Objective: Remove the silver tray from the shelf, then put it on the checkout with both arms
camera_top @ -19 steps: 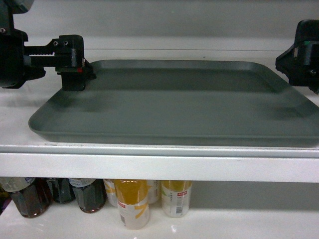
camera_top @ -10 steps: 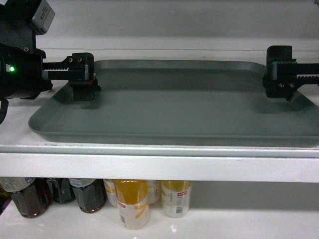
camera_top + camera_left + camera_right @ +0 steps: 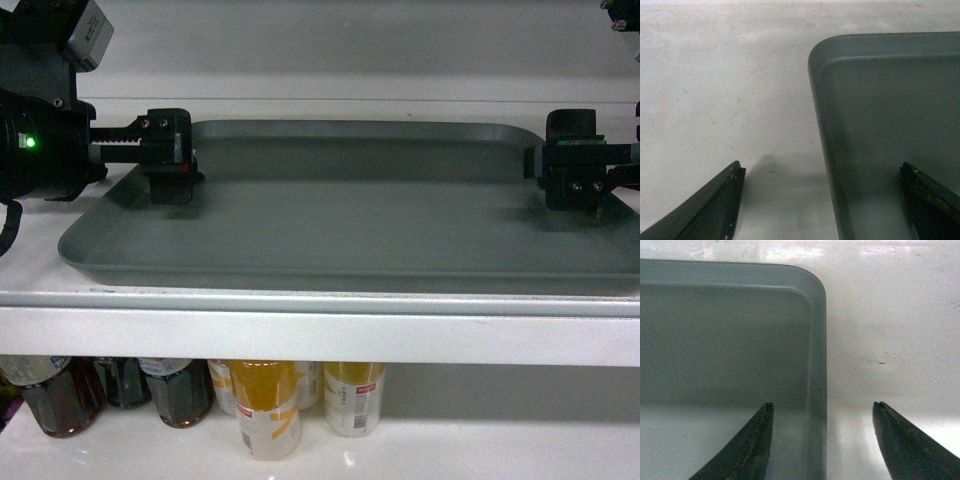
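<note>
**Both claws open astride the tray's side rims**

Head view: you see the tray (image 3: 350,210) lying flat on the shelf (image 3: 320,335), bottles (image 3: 265,405) on the board below. Your left claw (image 3: 170,165) sits at its left rim, green light lit; your right claw (image 3: 575,180) sits at its right rim.

Left wrist view: your left claw (image 3: 822,200) is spread wide, one finger (image 3: 715,205) over bare shelf, the other over the tray floor, the rim running between them.

Right wrist view: your right claw (image 3: 820,440) is likewise spread, the rim between its fingers (image 3: 747,450).
</note>
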Controlling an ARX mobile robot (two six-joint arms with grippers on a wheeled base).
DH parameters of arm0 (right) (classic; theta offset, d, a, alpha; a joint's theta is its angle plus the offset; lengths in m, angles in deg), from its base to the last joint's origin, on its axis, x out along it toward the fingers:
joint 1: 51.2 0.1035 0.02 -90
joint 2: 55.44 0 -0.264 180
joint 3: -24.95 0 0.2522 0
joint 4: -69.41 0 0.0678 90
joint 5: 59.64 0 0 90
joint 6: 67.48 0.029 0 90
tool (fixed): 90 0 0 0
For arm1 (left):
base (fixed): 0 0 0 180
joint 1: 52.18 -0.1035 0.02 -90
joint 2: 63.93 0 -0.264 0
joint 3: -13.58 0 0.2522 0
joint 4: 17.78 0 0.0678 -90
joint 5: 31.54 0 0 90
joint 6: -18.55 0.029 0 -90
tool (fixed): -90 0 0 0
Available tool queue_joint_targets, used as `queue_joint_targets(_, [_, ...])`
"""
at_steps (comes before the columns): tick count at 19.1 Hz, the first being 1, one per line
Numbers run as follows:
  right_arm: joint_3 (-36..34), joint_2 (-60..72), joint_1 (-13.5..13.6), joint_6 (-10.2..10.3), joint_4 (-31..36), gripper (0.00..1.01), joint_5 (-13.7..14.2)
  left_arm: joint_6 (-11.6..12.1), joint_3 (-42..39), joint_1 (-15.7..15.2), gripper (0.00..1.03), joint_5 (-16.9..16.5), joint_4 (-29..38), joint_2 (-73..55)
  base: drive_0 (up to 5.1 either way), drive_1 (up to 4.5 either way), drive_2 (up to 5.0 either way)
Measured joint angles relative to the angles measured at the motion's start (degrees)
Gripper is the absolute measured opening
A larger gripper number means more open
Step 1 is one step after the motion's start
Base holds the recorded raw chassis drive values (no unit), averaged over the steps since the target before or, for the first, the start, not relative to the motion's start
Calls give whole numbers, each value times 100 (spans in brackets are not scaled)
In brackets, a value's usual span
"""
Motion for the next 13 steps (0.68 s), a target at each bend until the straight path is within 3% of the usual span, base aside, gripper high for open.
queue_joint_targets(7, [-92, 0, 92, 20, 151, 5, 81, -7, -50, 157, 36, 9, -7, 61, 0, 0, 0])
queue_joint_targets(10, [-114, 0, 96, 92, 282, 2, 116, -11, -72, 153, 13, 63, -13, 85, 0, 0, 0])
queue_joint_targets(11, [-133, 0, 98, 92, 313, 2, 129, -116, -83, 155, 6, 85, -11, 105, 0, 0, 0])
queue_joint_targets(13, [-210, 2, 140, 94, 389, 2, 179, -348, -87, 155, 4, 103, -13, 133, 0, 0, 0])
